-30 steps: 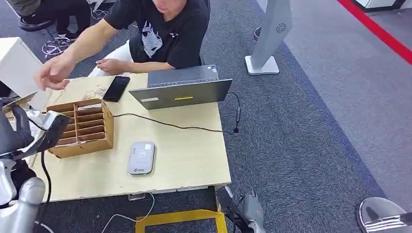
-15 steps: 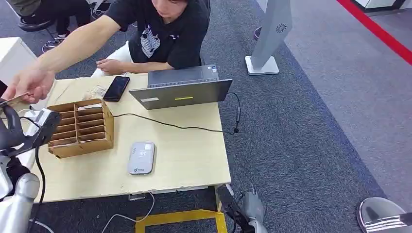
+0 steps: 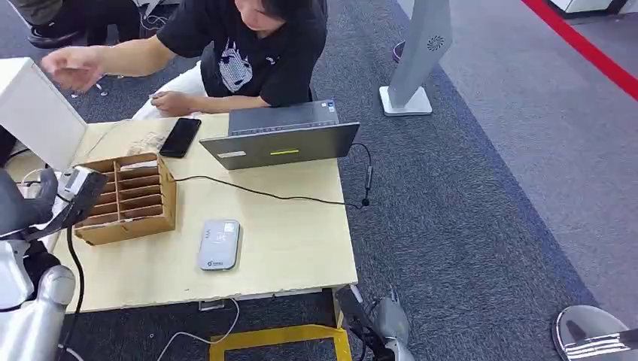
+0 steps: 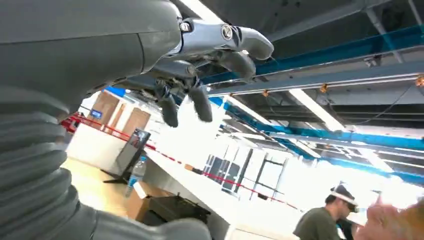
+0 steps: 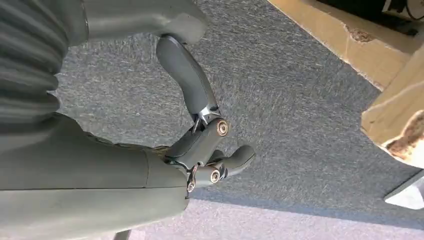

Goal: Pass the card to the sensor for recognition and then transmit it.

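We cannot tell where the card is. Our left hand [image 3: 30, 204] is holding nothing; the wrist view shows its fingers apart, with ceiling and the bright wall of the room behind them. The person's hand [image 3: 71, 68] is raised beyond the table's far left corner, too blurred to show whether it is holding a card. A pale strip is lying in the top slot of the box [image 3: 128, 197], and it may be another card.

The reader [image 3: 219, 244] is lying flat near the table's [image 3: 293, 248] front edge, just right of the box and face up, probably so that a card can be swept over it from above. We are keeping the left hand up at the table's left edge beside the box, likely because that is where the person can reach it. Our right hand [image 5: 210, 150] is hanging over carpet, loosely open and empty.

Further out, a phone [image 3: 180, 137] and a laptop [image 3: 282, 139] are sitting at the far edge, and a cable [image 3: 263, 194] is running across behind the reader. The box stands between our left hand and the reader, so we judge that any pass has to go over or in front of it.
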Available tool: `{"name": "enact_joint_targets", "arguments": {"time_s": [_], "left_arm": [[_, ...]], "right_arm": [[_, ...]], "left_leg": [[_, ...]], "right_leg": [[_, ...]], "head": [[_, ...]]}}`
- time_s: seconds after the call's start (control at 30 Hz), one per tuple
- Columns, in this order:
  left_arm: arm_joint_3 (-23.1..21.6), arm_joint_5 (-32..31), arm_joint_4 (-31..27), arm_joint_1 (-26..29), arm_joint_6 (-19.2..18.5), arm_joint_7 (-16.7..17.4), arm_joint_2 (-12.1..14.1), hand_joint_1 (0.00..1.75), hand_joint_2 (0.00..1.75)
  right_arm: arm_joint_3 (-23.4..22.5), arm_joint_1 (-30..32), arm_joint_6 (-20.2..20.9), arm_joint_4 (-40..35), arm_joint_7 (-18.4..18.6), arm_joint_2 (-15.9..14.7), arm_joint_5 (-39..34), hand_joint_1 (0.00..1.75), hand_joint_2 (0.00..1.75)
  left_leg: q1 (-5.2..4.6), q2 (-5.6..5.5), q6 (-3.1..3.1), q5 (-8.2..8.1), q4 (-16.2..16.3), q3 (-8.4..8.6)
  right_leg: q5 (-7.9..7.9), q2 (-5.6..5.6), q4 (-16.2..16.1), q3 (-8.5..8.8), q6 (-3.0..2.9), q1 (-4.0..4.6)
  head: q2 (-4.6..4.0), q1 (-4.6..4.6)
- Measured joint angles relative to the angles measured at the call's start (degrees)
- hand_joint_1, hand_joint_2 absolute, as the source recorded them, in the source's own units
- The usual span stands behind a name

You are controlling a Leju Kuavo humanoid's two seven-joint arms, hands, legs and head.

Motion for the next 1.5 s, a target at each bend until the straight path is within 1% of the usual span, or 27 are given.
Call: {"name": "enact_joint_targets", "arguments": {"time_s": [0.1,0.17,0.23,0.27,0.33,0.43,0.5,0.57,0.67,0.7,0.73,0.8,0.9,1.0,1.1,1.17,1.23,1.4,1.5], "left_arm": [[-0.53,2.25,-1.95,0.66,-1.01,-0.5,-0.61,0.0,1.75],[-1.22,3.69,-3.93,1.37,-4.81,-0.02,-0.87,0.0,1.75],[-2.25,4.81,-6.26,2.33,-10.55,0.79,-0.87,0.0,1.75],[-2.71,4.9,-7.18,2.9,-11.56,0.79,-0.85,0.0,1.75],[-4.0,4.7,-9.49,4.44,-12.26,0.7,-0.63,0.0,1.75],[-5.95,4.2,-12.72,6.75,-12.28,0.74,-0.02,0.0,1.75],[-6.97,4.2,-14.43,8.07,-13.2,1.34,0.5,0.0,1.75],[-7.74,5.38,-16.15,9.48,-15.72,2.19,1.23,0.0,1.75],[-8.55,9.95,-17.18,10.95,-22.04,3.19,3.06,0.0,1.75],[-8.79,11.22,-17.4,11.23,-23.35,3.37,3.54,0.0,1.75],[-8.87,11.96,-17.46,11.49,-23.87,3.54,4.02,0.0,1.75],[-8.9,13.16,-17.53,12.82,-24.31,3.54,5.47,0.0,1.75],[-8.83,14.71,-17.53,15.7,-24.42,3.54,8.31,0.0,1.75],[-8.81,15.04,-17.55,17.03,-24.96,3.72,9.71,0.0,1.75],[-8.3,15.01,-17.79,17.61,-26.12,5.93,11.13,0.0,1.75],[-6.97,15.02,-17.81,18.02,-26.14,7.24,11.98,0.0,1.75],[-5.42,15.38,-17.77,18.45,-26.08,7.3,12.35,0.0,1.75],[-3.06,17.14,-16.41,19.63,-23.82,3.01,11.78,0.0,1.75],[-2.43,17.22,-15.23,19.77,-22.8,2.3,11.04,0.0,1.75]], "right_arm": [[0.0,0.1,0.0,0.0,0.5,0.0,0.0,0.0,1.75],[-0.02,0.34,0.0,-0.15,1.13,0.0,0.02,0.0,1.75],[-0.2,0.89,0.04,-0.81,2.01,0.0,0.24,0.0,1.75],[-0.37,1.18,0.09,-1.2,2.56,0.0,0.61,0.0,1.75],[-0.61,1.99,0.35,-2.25,3.83,-0.04,1.6,0.0,1.75],[-1.4,3.1,1.03,-3.83,4.85,-0.07,2.8,0.0,1.75],[-1.82,3.55,1.4,-4.7,5.73,-0.07,3.52,0.0,1.75],[-2.25,4.11,1.73,-5.71,6.27,-0.07,4.0,0.0,1.75],[-3.3,4.78,2.12,-7.24,7.24,-0.04,4.55,0.0,1.75],[-3.61,4.87,2.27,-7.78,7.61,-0.04,4.9,0.0,1.75],[-3.83,4.91,2.38,-8.04,7.76,-0.02,5.18,0.0,1.75],[-4.53,5.27,2.38,-8.46,7.52,0.11,5.4,0.0,1.75],[-5.86,6.29,2.29,-8.92,6.78,0.26,5.84,0.0,1.75],[-6.6,6.58,2.27,-9.09,6.16,0.44,5.86,0.0,1.75],[-7.32,6.64,2.3,-9.88,6.38,0.92,6.14,0.0,1.75],[-7.65,6.8,2.8,-10.54,7.1,1.11,6.67,0.0,1.75],[-7.72,6.87,2.99,-10.82,7.3,1.16,7.15,0.0,1.75],[-7.91,6.85,2.91,-10.82,5.97,1.38,6.86,0.0,1.75],[-7.91,6.78,2.91,-10.53,5.42,1.42,6.71,0.0,1.75]], "left_leg": [[0.0,0.02,0.0,0.0,0.0,0.0],[0.0,0.01,0.0,-0.01,0.0,0.0],[0.0,0.01,0.01,-0.01,0.0,-0.01],[0.0,0.01,0.01,-0.01,0.0,-0.02],[0.0,0.04,0.01,-0.02,-0.01,-0.02],[0.0,0.04,0.01,-0.03,-0.01,-0.03],[0.0,0.04,0.01,-0.03,-0.02,-0.04],[0.0,0.05,0.02,-0.03,-0.02,-0.03],[0.0,0.05,0.01,-0.02,-0.02,-0.04],[0.0,0.05,0.01,-0.02,-0.03,-0.04],[0.0,0.05,0.01,-0.02,-0.03,-0.03],[0.0,0.07,0.01,-0.02,-0.04,-0.01],[0.01,0.1,0.01,-0.02,-0.04,-0.04],[0.01,0.07,0.01,-0.02,-0.05,-0.09],[0.01,0.1,0.01,-0.02,-0.05,-0.1],[0.0,0.1,0.01,-0.02,-0.05,-0.08],[0.0,0.09,0.01,-0.02,-0.05,-0.08],[0.0,0.07,0.01,-0.02,-0.05,-0.08],[0.0,0.07,0.01,-0.02,-0.04,-0.08]], "right_leg": [[0.0,0.01,0.0,0.0,0.0,0.0],[0.0,0.01,-0.01,0.0,0.0,0.0],[0.0,0.0,-0.01,0.0,0.0,0.0],[0.0,0.01,-0.01,0.0,0.0,0.0],[-0.01,0.03,-0.01,-0.01,0.0,0.0],[-0.02,0.02,-0.01,-0.02,0.02,0.0],[-0.03,0.02,-0.01,-0.02,0.02,0.0],[-0.03,0.03,-0.01,-0.02,0.02,0.0],[-0.02,0.03,-0.01,-0.02,0.02,0.0],[-0.02,0.03,-0.01,-0.03,0.01,0.0],[-0.02,0.03,-0.01,-0.02,0.01,0.0],[-0.02,0.04,0.0,-0.01,0.01,0.0],[-0.04,0.1,0.0,-0.06,0.01,0.0],[-0.06,0.07,0.0,-0.07,0.03,0.0],[-0.05,0.09,0.0,-0.07,0.04,0.0],[-0.05,0.09,0.0,-0.07,0.04,0.0],[-0.05,0.08,0.0,-0.07,0.03,0.0],[-0.05,0.05,0.0,-0.06,0.03,0.0],[-0.05,0.05,-0.01,-0.07,0.04,0.0]], "head": [[0.0,-0.02],[0.0,0.0],[0.0,-0.02],[0.0,0.0],[0.0,0.0],[0.0,0.0],[0.0,0.0],[0.0,0.0],[0.0,-0.02],[0.0,-0.02],[0.0,-0.02],[0.0,-0.02],[0.0,-0.02],[0.0,-0.02],[0.0,0.0],[0.0,-0.02],[0.0,-0.02],[0.0,-0.02],[0.0,0.0]]}}
